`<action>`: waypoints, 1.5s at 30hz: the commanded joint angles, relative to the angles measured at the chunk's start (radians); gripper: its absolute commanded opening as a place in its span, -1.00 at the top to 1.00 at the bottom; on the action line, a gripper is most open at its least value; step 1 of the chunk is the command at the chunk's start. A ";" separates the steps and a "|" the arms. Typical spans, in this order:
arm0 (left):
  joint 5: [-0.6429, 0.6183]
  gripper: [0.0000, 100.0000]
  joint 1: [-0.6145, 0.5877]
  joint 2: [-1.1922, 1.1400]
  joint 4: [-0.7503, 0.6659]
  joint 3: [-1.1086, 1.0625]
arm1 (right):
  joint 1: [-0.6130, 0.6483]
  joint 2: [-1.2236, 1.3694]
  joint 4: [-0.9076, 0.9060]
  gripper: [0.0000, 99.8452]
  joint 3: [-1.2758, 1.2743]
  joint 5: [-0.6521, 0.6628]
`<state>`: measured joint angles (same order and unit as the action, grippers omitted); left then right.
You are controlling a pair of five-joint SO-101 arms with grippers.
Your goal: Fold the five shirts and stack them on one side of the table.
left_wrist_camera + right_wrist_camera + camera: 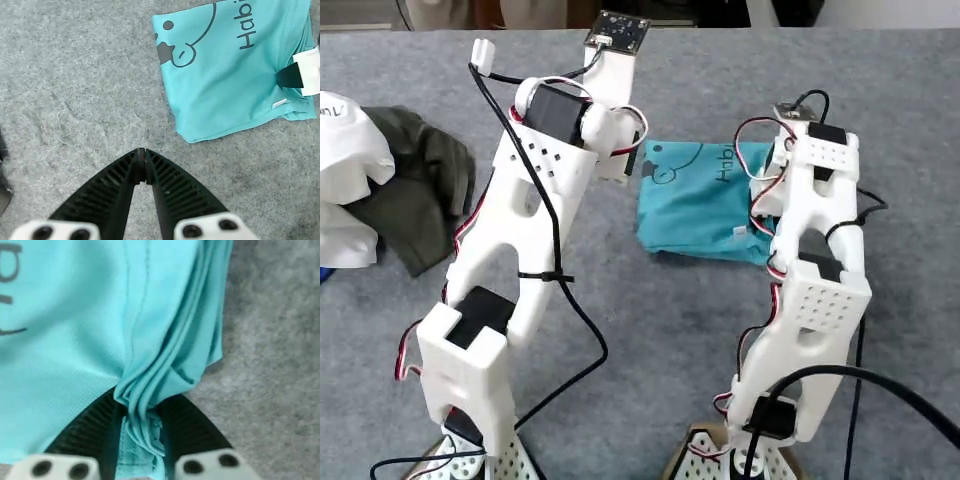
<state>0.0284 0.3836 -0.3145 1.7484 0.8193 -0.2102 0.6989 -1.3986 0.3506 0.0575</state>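
One teal shirt (695,200), folded into a rough rectangle with a dark line drawing printed on it, lies mid-table on the fuzzy grey table (650,330) between two white arms.
The right gripper (142,407) is clamped on a bunched, pleated edge of the smooth knit, its ribbed black fingers (90,425) pressing on either side of the gathered folds. The left gripper (141,162) hangs over bare felt near the shirt, its ribbed, wedge-shaped jaws closed tip to tip on nothing. At the high view's left edge, a crumpled white shirt (345,190) touches a rumpled dark olive shirt (420,180).
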 commanded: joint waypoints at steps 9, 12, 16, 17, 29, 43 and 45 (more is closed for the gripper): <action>0.012 0.96 -0.054 0.056 0.009 0.011 | -0.182 0.002 -0.029 0.98 0.398 0.170; 0.012 0.96 -0.057 0.056 0.009 0.011 | -0.186 0.065 -0.037 0.98 0.463 0.187; 0.012 0.96 -0.057 0.056 0.009 0.011 | -0.186 0.148 -0.037 0.98 0.492 0.186; 0.012 0.96 -0.057 0.056 0.009 0.011 | -0.186 0.159 -0.037 0.98 0.493 0.186; 0.081 0.96 -0.066 0.251 0.012 -0.097 | -0.197 0.151 -0.233 0.32 0.680 0.281; 0.086 0.96 -0.253 1.109 -0.055 -1.427 | -0.282 -0.002 -0.390 0.99 0.944 0.313; 0.086 0.96 -0.258 1.190 -0.130 -1.585 | -0.274 -0.091 -0.390 0.99 0.874 0.342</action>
<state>0.1066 0.1335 0.7472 1.7008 -0.4864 -0.4787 0.7618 -1.7683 1.2804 0.3598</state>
